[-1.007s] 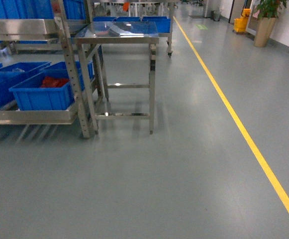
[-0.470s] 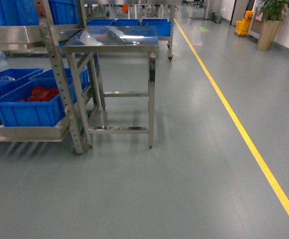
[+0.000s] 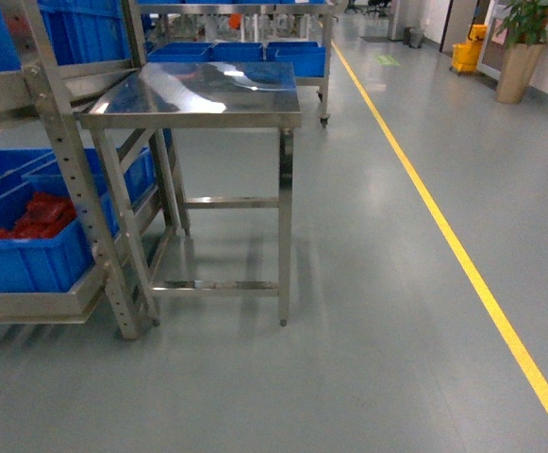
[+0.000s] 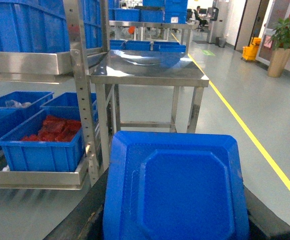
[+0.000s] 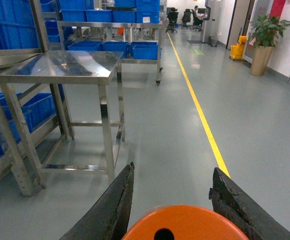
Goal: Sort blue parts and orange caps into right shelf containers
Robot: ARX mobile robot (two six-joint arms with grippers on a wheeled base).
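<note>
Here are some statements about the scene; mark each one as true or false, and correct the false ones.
1. The steel table has nothing on its top. True.
2. The right gripper holds a blue part. False: an orange cap sits between its fingers.
3. The crate on the low shelf holds red items. True.
4. A yellow line runs along the floor left of the table. False: it runs on the right.
5. A blue part fills the bottom of the left wrist view. True.
</note>
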